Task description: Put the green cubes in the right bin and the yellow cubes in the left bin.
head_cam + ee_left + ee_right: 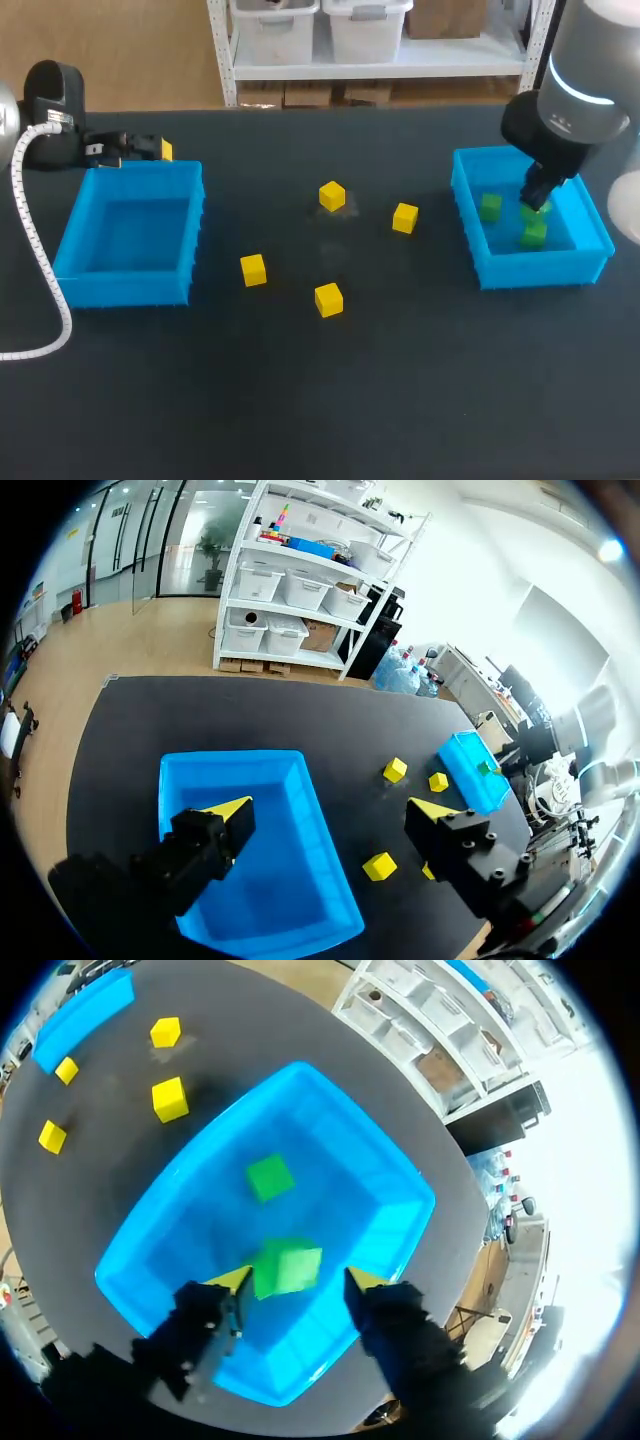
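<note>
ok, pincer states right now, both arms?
Left pincer: open, holding nothing.
Right pincer: open. A green cube lies between its fingers, but a gap shows on one side, so it is not gripped.

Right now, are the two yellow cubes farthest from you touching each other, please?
Apart. The head view shows dark table between the far yellow cube and the yellow cube nearer the right bin.
</note>
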You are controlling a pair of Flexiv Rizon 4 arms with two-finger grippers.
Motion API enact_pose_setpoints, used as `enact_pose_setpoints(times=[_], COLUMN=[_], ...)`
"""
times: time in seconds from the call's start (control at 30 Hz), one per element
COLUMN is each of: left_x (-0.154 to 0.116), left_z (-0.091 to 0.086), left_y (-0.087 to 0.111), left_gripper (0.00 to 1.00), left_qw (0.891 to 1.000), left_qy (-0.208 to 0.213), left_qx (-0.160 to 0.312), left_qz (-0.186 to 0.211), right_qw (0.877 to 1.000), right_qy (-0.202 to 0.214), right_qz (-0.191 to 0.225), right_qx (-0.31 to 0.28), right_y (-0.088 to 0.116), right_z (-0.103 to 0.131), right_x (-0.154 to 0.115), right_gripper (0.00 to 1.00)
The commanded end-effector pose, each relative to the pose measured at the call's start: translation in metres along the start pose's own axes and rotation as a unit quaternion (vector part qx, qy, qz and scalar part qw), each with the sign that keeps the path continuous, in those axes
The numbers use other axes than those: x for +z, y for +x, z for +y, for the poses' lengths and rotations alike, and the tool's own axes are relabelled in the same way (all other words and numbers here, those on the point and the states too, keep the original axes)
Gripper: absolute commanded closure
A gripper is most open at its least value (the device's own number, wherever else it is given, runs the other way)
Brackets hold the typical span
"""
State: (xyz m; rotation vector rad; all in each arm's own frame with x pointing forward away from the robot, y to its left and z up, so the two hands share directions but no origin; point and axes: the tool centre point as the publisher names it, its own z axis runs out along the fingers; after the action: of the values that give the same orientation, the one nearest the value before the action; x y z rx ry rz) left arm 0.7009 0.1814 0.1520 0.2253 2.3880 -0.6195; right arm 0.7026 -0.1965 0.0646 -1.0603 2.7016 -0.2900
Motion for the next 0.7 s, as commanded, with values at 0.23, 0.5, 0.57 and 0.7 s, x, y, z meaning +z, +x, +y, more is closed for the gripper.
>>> enact_pose_setpoints(times=[0.23, 0.5, 0.57, 0.7], left_x=[0.000, 0.000, 0.000, 0.000], left_z=[0.002, 0.002, 0.002, 0.002], left_y=[0.001, 0.001, 0.001, 0.001], left_gripper=[0.00, 0.00, 0.00, 0.00], left_qw=[1.000, 1.000, 1.000, 1.000], left_qy=[0.004, 0.004, 0.004, 0.004], left_qx=[0.001, 0.001, 0.001, 0.001], left_qz=[-0.003, -0.003, -0.003, -0.003], right_qw=[1.000, 0.999, 0.999, 0.999], right_qy=[0.018, 0.020, 0.018, 0.017], right_qz=[-0.007, -0.019, -0.020, -0.022], right_qx=[0.020, 0.038, 0.039, 0.038], right_y=[-0.003, -0.003, -0.003, -0.004], right_z=[-0.010, -0.018, -0.017, -0.016], right_x=[-0.008, -0.013, -0.013, -0.014], right_gripper=[0.00, 0.00, 0.00, 0.00])
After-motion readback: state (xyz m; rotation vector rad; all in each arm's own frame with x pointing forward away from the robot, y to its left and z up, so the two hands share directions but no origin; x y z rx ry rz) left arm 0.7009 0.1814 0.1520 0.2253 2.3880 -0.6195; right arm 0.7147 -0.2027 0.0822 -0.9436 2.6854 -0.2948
